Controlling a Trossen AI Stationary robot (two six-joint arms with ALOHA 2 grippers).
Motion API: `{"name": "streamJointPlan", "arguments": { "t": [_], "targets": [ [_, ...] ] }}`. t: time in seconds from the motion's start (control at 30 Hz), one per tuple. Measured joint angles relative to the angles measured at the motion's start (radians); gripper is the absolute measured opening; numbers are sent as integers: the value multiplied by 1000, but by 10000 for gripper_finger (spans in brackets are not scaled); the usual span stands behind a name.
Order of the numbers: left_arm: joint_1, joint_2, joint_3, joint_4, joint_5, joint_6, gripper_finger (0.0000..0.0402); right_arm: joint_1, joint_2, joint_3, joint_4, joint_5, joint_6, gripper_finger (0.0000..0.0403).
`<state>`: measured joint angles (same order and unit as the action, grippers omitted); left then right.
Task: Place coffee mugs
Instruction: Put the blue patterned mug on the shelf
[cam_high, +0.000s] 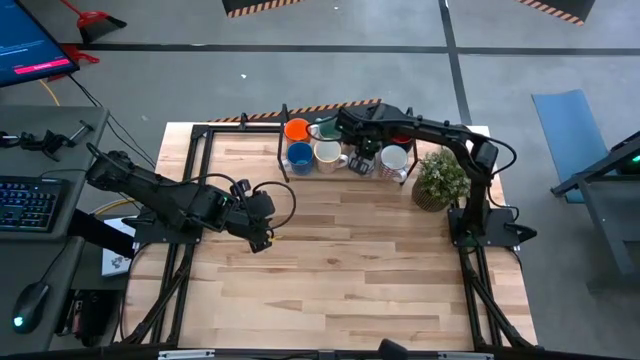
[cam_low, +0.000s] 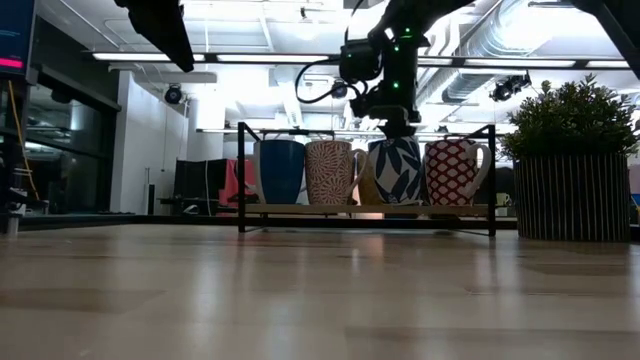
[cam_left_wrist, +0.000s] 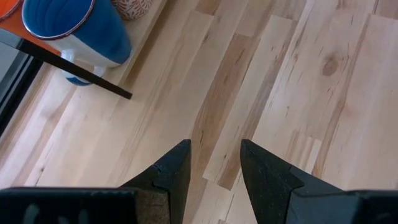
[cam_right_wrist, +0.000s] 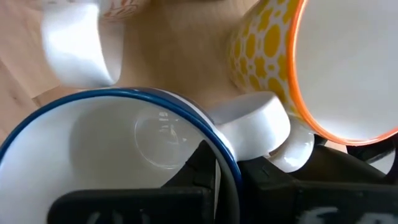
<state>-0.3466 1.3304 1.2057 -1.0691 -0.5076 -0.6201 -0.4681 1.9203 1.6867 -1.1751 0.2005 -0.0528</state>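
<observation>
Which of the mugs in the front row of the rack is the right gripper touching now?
The blue-leaf patterned mug, third from the left in the low view. The right gripper grips its rim; the plain blue, pink-patterned and red-patterned mugs beside it stand free.

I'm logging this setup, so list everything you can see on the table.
Front-row mugs: four, blue mug, red-on-cream mug, blue-leaf mug, red-patterned mug, in the rack.
Other mugs: orange mug and teal-green mug behind; yellow-dotted mug beside the blue-leaf one.
Rack: one, black, table's back edge.
Potted plant: one, green, right of rack.
Table: one, pale wood.
Left gripper: open, empty, over bare table.
Right gripper: clamped on blue-leaf mug's rim.
</observation>
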Motion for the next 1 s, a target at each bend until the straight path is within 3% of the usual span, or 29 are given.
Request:
{"name": "streamJointPlan", "arguments": {
  "t": [0.47,1.0],
  "targets": [
    [0,0,0,0,0,2,129,-17,1,0,9,10,0,65],
    [0,0,0,0,0,3,129,-16,1,0,-3,43,-14,69]
  ]
}}
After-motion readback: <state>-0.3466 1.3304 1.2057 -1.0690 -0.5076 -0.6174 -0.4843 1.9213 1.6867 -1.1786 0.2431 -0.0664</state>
